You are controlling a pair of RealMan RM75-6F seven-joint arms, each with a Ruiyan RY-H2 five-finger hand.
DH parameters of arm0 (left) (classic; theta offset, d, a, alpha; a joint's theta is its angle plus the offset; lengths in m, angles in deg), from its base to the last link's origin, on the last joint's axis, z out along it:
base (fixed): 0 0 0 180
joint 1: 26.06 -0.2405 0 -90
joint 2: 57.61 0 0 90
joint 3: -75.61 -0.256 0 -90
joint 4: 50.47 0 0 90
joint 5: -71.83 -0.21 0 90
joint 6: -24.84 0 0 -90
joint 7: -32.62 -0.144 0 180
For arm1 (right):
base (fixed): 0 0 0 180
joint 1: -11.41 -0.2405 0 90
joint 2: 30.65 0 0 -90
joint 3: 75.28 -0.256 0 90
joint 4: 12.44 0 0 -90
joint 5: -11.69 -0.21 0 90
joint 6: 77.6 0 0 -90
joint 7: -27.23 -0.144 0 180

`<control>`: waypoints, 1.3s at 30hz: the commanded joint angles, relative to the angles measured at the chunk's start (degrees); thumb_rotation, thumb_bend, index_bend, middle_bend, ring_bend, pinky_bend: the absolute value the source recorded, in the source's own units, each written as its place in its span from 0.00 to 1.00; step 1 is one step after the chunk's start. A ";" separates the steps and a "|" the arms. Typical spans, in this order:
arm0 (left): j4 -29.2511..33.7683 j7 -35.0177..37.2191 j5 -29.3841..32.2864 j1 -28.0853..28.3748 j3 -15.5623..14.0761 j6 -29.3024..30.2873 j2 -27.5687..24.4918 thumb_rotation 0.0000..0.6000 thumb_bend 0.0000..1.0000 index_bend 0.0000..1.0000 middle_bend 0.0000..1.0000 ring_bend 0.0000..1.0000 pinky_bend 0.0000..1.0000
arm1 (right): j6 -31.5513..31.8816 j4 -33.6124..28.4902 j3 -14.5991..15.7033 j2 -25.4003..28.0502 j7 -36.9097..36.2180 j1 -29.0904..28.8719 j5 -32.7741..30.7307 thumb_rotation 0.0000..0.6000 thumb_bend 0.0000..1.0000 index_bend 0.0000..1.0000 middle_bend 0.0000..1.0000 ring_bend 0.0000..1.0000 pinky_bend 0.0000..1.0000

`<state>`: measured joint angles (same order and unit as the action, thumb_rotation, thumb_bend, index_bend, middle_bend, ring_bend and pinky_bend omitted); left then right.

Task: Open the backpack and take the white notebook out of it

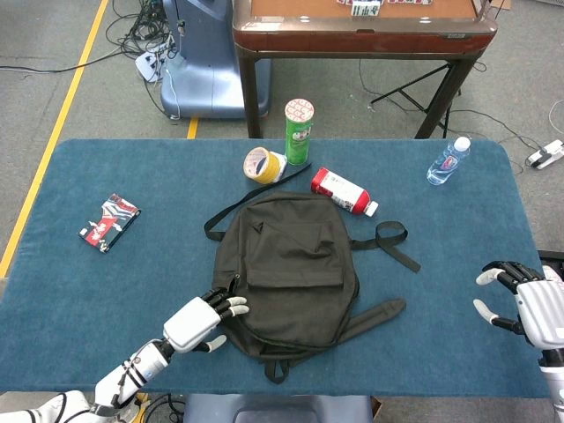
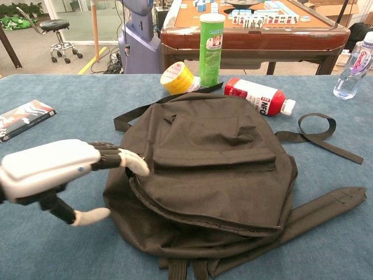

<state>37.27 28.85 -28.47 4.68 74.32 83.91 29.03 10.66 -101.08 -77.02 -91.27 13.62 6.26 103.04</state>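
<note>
Black fabric: the backpack (image 1: 286, 269) is lying flat at mid-table, its long axis running from my edge toward the far side, top pointing toward me.
Zip: the opening is gaping slightly at the backpack's left side, where the slider (image 2: 139, 164) is sitting.
Left hand (image 1: 201, 321): I am reaching with fingers spread, holding nothing, fingertips (image 2: 135, 163) just beside that opening.
Right hand (image 1: 527, 304): I am hovering open at the table's right edge, well apart from the backpack.
Nearer hand: left.
Notebook: not showing; I am judging it is inside.

Green can (image 1: 299, 130) upright beside yellow tape (image 1: 263, 165); red bottle (image 1: 343, 190) lying; water bottle (image 1: 448, 161); booklet (image 1: 109, 222).
</note>
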 commanded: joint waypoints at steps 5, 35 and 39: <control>-1.01 -2.18 5.14 2.95 4.00 -2.07 6.27 1.00 0.38 0.31 0.19 0.16 0.10 | -0.05 0.67 0.16 -0.05 -0.56 0.32 -0.04 1.00 0.21 0.46 0.36 0.30 0.41; 9.32 -7.70 17.74 5.49 5.41 -4.50 6.83 1.00 0.89 0.82 0.57 0.43 0.15 | -0.61 2.76 0.02 -0.60 -3.22 0.56 -0.20 1.00 0.21 0.46 0.36 0.30 0.41; 16.18 -7.93 17.84 5.40 3.29 -5.67 3.45 1.00 0.89 0.82 0.57 0.43 0.16 | -0.49 2.73 0.03 -0.62 -3.23 0.59 -0.01 1.00 0.21 0.46 0.36 0.30 0.41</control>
<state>49.57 20.69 -11.05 10.22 79.25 79.34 34.94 10.17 -98.35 -76.98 -91.89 10.39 6.85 103.04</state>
